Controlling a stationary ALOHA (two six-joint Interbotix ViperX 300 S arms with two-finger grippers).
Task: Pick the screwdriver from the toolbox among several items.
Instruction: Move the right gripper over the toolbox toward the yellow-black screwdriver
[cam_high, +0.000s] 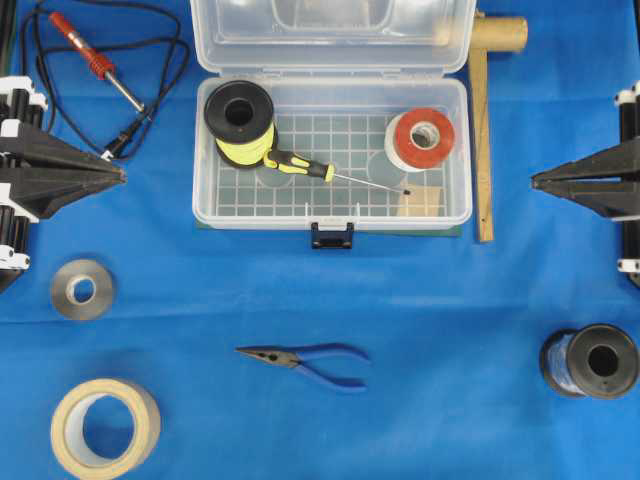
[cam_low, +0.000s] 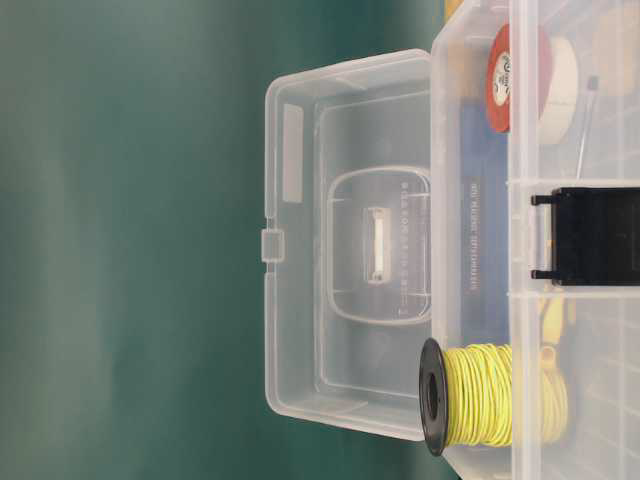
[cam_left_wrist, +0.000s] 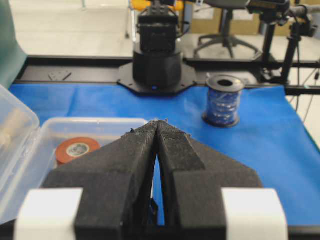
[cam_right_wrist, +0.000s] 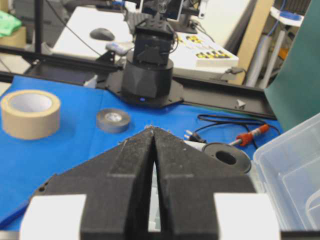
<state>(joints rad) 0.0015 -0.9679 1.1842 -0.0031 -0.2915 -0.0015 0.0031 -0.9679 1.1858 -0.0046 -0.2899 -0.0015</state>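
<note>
Both tools, left tool (cam_high: 122, 175) and right tool (cam_high: 534, 181), sit pinched closed at frame edges, flanking the open toolbox (cam_high: 330, 217); inside, the screwdriver (cam_high: 320, 170) lies mid-floor between wire spool (cam_high: 240, 122) and red tape (cam_high: 420, 138).

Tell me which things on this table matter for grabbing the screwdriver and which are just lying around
Job:
screwdriver
toolbox
left gripper
right gripper

Lying about:
pliers
soldering iron
masking tape
grey tape
blue wire spool

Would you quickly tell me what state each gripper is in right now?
Left gripper: closed, holding nothing.
Right gripper: closed, holding nothing.
</note>
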